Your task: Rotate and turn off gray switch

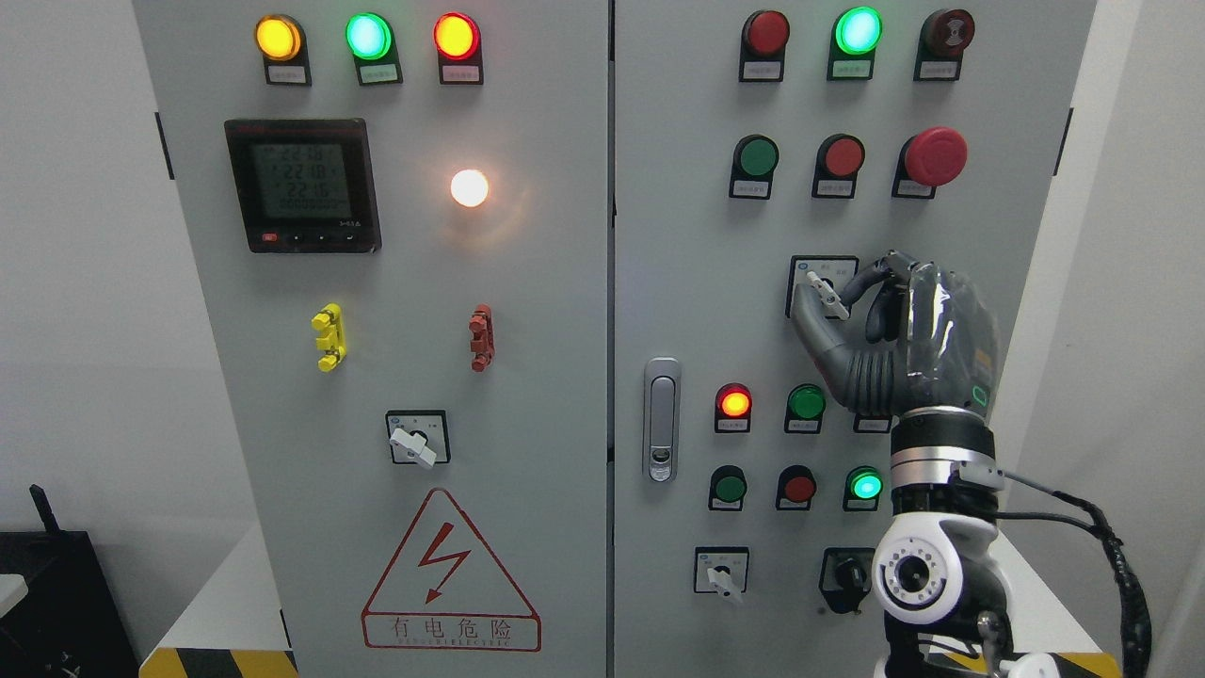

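Gray switch [823, 294] near the cabinet's [565, 377] right edge sat pinched in the right hand [904, 339], which needed a firm, level twist.

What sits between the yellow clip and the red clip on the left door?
Nothing: the head view shows bare gray panel between the yellow clip and the red clip.

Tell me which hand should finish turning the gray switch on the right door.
Right. The right hand is raised at the gray switch with thumb and finger pinching its lever. No left arm appears in the head view.
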